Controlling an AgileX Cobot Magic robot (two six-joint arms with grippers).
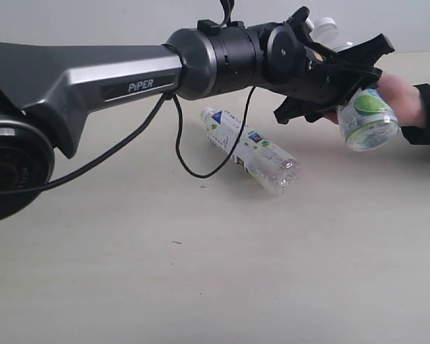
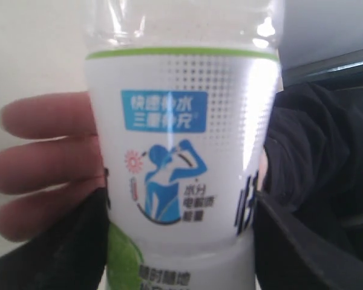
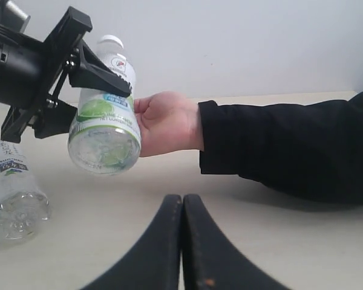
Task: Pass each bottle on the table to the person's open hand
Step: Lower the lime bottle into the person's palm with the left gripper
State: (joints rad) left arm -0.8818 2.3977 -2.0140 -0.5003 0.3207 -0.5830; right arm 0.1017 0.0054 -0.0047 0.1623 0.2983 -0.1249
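Observation:
A white-capped bottle (image 1: 367, 118) with a white-and-green label is held off the table (image 1: 201, 272), tilted, cap up. My left gripper (image 1: 347, 82) is shut on the bottle (image 2: 181, 157), one black finger (image 2: 72, 248) on each side of the label. The person's hand (image 1: 405, 97) is open behind the same bottle (image 3: 106, 121), fingers (image 2: 42, 163) stretched out past it. A second white-capped bottle (image 1: 251, 149) lies on its side mid-table, and its clear base (image 3: 12, 208) shows in the right wrist view. My right gripper (image 3: 183, 202) is shut and empty, well above the table. No pink-red bottle is in view.
The person's black-sleeved forearm (image 3: 290, 145) stretches over the table from the right side. My left arm's long grey link (image 1: 93, 79) spans the upper left of the exterior view, with a black cable (image 1: 183, 154) hanging down near the lying bottle.

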